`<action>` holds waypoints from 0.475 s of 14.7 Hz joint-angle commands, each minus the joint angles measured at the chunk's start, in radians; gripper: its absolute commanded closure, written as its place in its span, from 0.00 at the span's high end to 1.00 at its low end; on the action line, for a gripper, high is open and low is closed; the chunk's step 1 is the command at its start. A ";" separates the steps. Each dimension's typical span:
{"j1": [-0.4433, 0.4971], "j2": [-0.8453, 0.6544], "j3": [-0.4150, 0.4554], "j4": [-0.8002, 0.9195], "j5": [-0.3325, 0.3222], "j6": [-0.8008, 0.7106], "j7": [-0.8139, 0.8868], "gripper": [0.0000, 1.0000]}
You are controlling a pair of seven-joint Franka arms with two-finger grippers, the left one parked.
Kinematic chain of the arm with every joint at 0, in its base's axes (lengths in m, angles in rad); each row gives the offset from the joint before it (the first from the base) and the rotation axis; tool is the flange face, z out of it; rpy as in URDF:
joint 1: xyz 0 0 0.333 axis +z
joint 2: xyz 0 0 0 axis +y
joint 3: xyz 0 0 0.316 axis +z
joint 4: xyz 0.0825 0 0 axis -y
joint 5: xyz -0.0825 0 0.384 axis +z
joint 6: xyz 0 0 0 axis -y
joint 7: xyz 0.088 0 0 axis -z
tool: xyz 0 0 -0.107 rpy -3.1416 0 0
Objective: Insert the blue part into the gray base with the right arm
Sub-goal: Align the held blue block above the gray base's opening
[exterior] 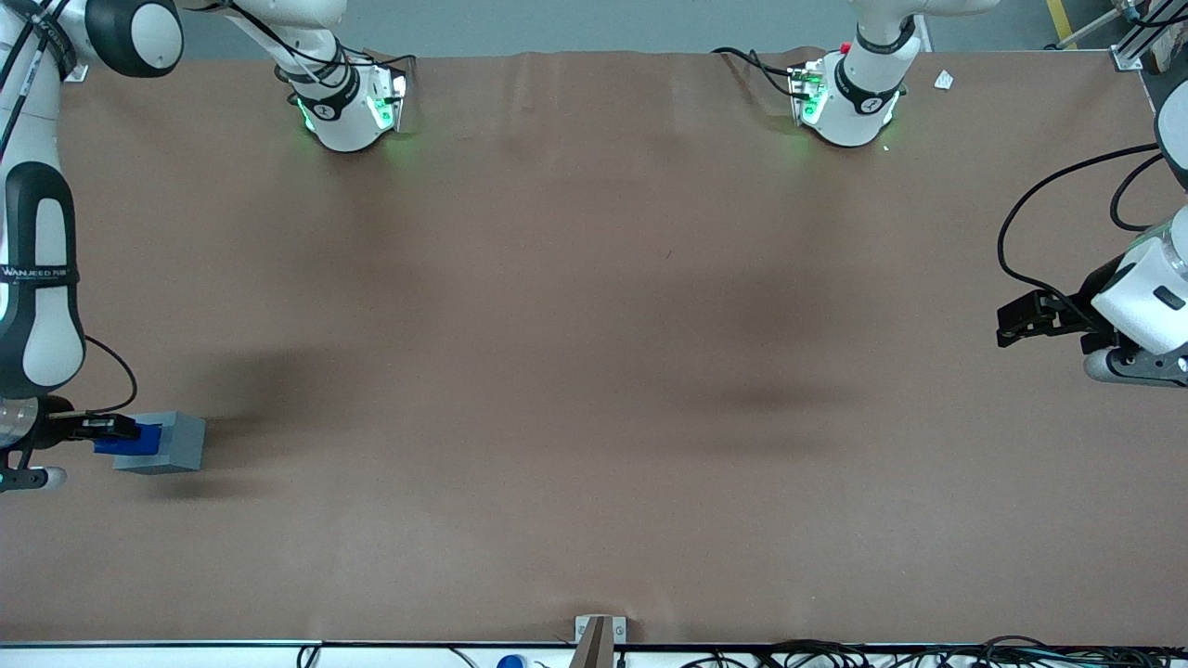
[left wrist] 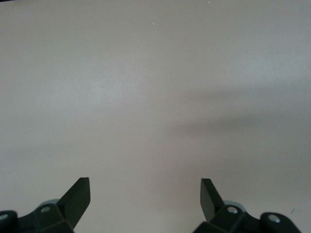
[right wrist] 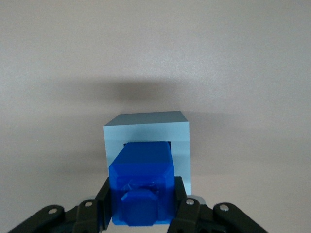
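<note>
The gray base [exterior: 172,443] hangs in the air over the brown table toward the working arm's end, fairly near the front camera. My right gripper [exterior: 116,429] is shut on the blue part [exterior: 130,439], which hangs at the base's top. In the right wrist view the blue part [right wrist: 142,187] sits clamped between the black fingers [right wrist: 103,199], and its lower end reaches into the square recess of the gray base [right wrist: 146,131]. How deep it sits is hidden by the part itself.
The brown table [exterior: 594,371] stretches wide toward the parked arm's end. Two robot bases [exterior: 348,102] stand at the table edge farthest from the front camera. A small bracket [exterior: 599,635] sits at the near edge.
</note>
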 commanded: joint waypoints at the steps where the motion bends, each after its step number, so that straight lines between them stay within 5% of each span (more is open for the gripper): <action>1: -0.006 0.021 0.008 -0.003 0.000 0.017 0.010 0.00; 7: -0.008 0.015 0.008 0.006 -0.003 0.008 0.006 0.00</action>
